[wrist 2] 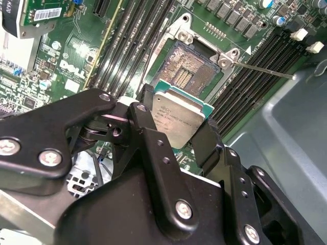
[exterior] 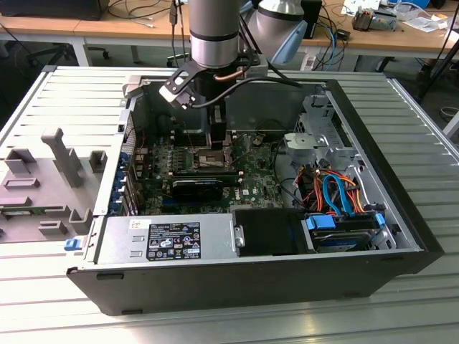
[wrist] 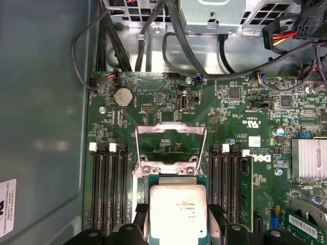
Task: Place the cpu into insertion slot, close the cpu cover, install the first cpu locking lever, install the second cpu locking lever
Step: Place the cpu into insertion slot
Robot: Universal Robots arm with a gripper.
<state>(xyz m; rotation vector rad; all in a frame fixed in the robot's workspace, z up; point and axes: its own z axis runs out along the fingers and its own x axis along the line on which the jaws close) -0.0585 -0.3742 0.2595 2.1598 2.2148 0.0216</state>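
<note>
Step in hand: placing the cpu (wrist 2: 181, 115) into the insertion slot (wrist 2: 190, 71). The pincer (wrist 2: 178, 122) is closed on the chip, one black finger on each of two opposite edges, silvery top facing the wrist cameras. The chip hangs level over the near border of the slot, apparently not yet seated, and the dark pin field is uncovered. The cpu cover (wrist: 171, 125) stands swung open behind the socket, and one locking lever (wrist 2: 265, 70) projects free to the side, so neither the closing nor the latching steps are done. By judgement, seating calls for the chip's edges square to the socket border and a level descent, as the exposed pins would tolerate no sideways drag. Print: the chip's top carries engraved lines, the motherboard (wrist: 240, 117) white lettering, and the power supply (exterior: 172, 244) a label.
</note>
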